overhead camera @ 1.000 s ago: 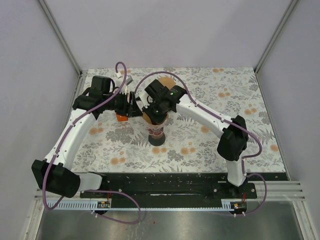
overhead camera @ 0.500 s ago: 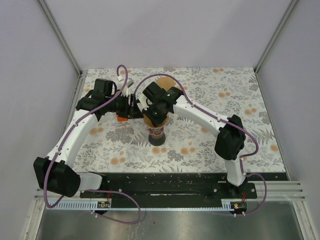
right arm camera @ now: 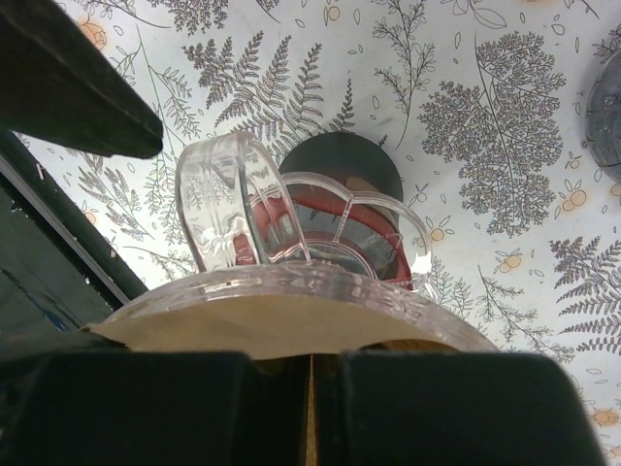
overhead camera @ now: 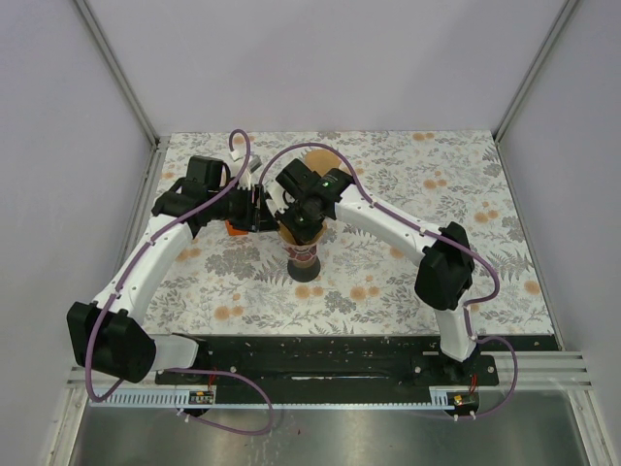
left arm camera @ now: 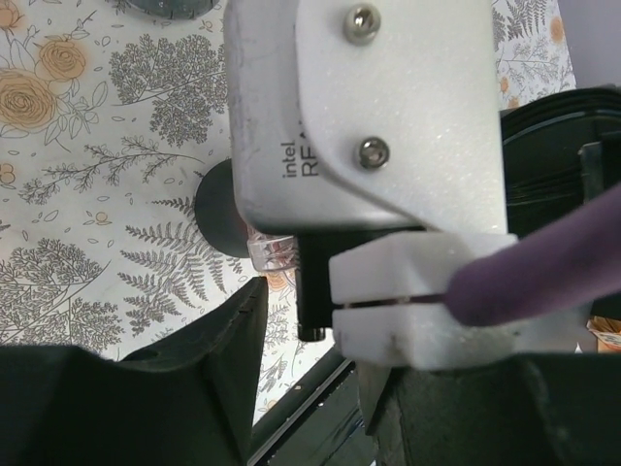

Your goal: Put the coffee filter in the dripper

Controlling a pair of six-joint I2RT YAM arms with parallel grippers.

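Top view: the left tool [overhead camera: 262, 208] has edged in from 9 o'clock since a second ago and now sits just beside the dripper [overhead camera: 309, 239]. The right arm has barely shifted. The right tool [overhead camera: 294, 225] hangs over the cup [overhead camera: 307, 256] mid-worktop [overhead camera: 466, 194], with the brown filter [overhead camera: 287, 233] under it.

Left wrist view: the left tool [left arm camera: 310, 388] stands open, its fingers apart with nothing between them. The right arm's white camera [left arm camera: 369, 116] fills 12 o'clock.

Right wrist view: the right tool [right arm camera: 310, 388] is closed, pinching the filter's [right arm camera: 252, 328] edge. The paper shows inside the clear dripper [right arm camera: 320, 283], along its rim at 6 o'clock.
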